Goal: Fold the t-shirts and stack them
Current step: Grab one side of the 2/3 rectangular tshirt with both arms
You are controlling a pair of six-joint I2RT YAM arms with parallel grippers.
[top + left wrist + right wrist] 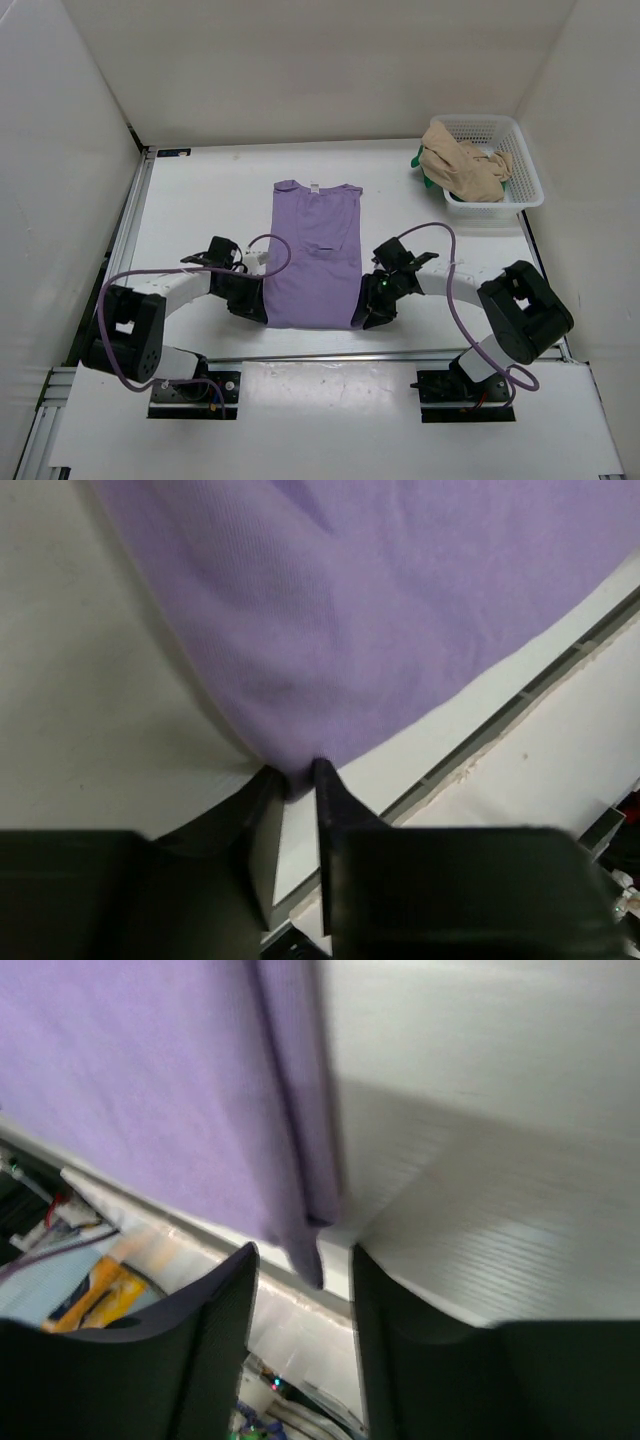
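Observation:
The lavender t-shirt [315, 265] lies flat in the middle of the table, collar away from the arms, both sides folded in. My left gripper [252, 305] is at its near left corner. In the left wrist view the fingertips pinch the purple hem [300, 750] between them. My right gripper [370, 312] is at the near right corner. There the jaws stand apart, with the hanging corner of the cloth [305, 1250] loose between them. The tan t-shirt [460, 165] is heaped in the basket, and a bit of the green t-shirt [421, 165] peeks out at its left.
The white mesh basket [527, 170] stands at the table's far right corner. A metal rail [330, 355] runs along the near table edge just in front of the shirt's hem. White walls close in the left, back and right.

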